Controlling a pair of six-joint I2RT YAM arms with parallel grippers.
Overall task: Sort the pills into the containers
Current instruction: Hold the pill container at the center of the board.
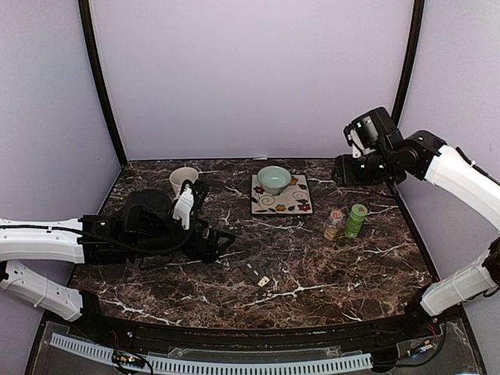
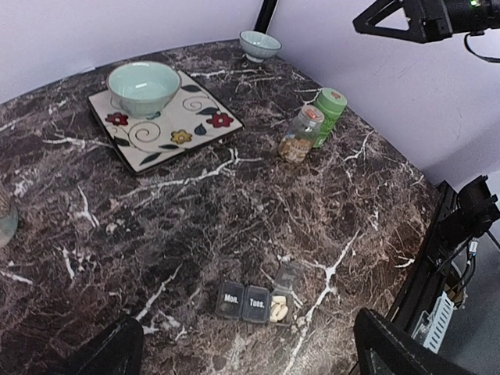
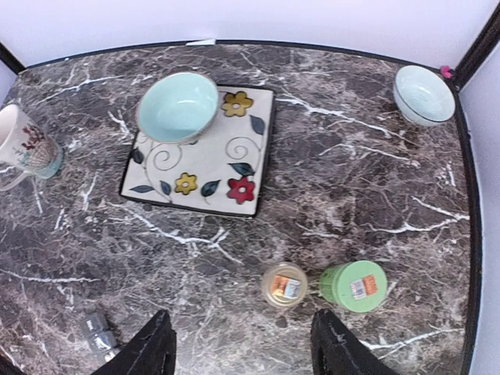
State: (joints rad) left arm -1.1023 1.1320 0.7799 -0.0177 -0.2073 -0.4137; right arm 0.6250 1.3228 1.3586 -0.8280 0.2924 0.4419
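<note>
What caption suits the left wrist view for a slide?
Pill box with one compartment open, pale pills inside; jar and green bottle beyond.

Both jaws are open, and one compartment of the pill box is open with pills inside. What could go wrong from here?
1. The pill organizer has one lid up over loose pills. A bump from the left gripper close by could scatter them.
2. The clear pill bottle and green bottle stand nearly touching. The right gripper may topple one while its open jaws reach for the other.

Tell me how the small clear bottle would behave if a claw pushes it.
Upright and narrow, the clear bottle probably tips if pushed high. Being round, it may roll once down. The green bottle stands close; it could get knocked.
</note>
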